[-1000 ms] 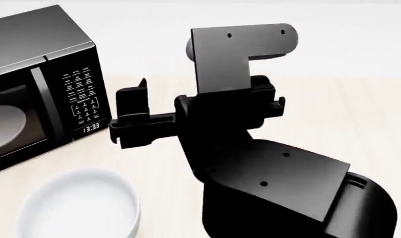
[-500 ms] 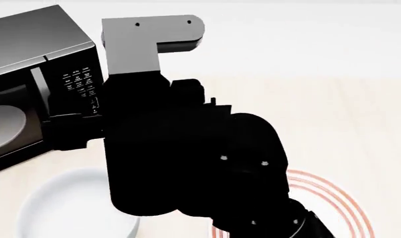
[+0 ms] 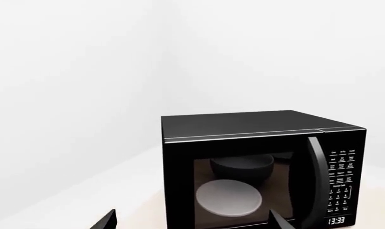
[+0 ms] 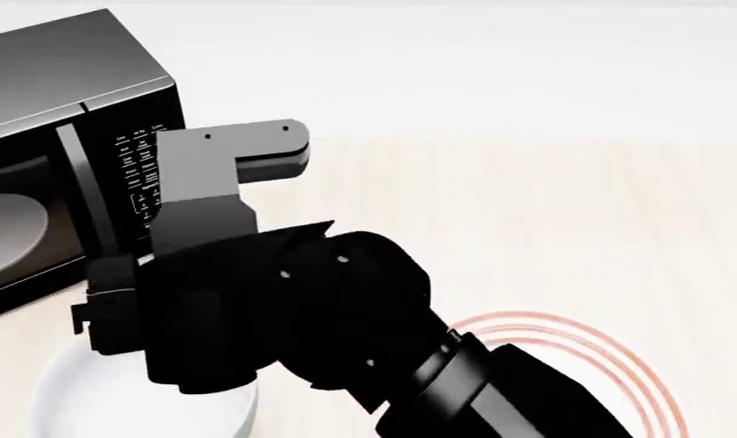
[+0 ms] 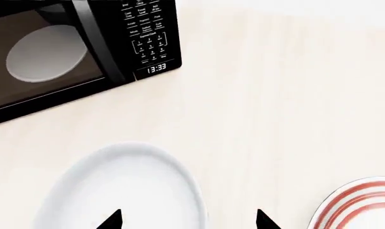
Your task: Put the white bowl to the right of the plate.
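The job has barely begun. The right gripper [image 5: 188, 220] hangs above the white bowl [image 5: 119, 188], jaws wide apart and holding nothing. The bowl's rim lies between them; the plate [image 5: 361, 205] sits off to one side

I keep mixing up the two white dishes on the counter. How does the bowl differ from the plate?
The white bowl is plain, with no markings; the plate carries thin red concentric rings near its rim. The bowl looks deep with raised walls, while the plate lies flat. The bowl sits nearer the microwave; the plate lies on the bowl's far side from it. Both are round, white, and rest on the pale wooden counter.
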Motion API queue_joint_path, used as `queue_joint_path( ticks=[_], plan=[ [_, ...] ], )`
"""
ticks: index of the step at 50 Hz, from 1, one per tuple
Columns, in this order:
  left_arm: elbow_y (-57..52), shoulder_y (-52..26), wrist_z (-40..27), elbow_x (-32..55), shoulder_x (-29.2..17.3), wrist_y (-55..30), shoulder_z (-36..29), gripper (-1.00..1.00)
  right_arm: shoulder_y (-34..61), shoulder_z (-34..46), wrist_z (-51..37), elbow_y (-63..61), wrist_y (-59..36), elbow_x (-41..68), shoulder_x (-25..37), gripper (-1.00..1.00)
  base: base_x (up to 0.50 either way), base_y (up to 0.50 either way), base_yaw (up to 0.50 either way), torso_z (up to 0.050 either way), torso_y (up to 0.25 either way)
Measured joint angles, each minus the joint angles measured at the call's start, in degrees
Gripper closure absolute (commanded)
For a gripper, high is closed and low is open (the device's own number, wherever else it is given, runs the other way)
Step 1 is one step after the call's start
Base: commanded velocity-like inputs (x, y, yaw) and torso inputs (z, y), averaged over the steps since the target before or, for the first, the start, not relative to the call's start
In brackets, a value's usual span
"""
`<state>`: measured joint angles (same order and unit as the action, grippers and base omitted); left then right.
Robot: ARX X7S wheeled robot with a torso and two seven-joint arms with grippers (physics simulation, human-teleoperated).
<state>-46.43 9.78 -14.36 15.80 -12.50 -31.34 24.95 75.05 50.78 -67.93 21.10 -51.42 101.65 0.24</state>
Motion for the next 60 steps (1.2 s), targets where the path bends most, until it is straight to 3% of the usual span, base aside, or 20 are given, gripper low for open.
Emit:
queue_joint_path(
  ticks=[36,60],
  plan=[
    [-0.4,1.1,-0.8,0.6,-0.7,1.0,-0.4,-1.0,6.5,34.4,15.4,14.0,20.7,25.4,-0.2,-1.0,0.0,0.0,0.0,0.0,0.0],
    [-0.8,1.8,-1.4,1.0,-1.1,1.6,-0.7,-1.0,3.8,40.2,18.7,16.2,22.9,26.5,-0.2,-1.0,0.0,0.0,0.0,0.0,0.0]
  ],
)
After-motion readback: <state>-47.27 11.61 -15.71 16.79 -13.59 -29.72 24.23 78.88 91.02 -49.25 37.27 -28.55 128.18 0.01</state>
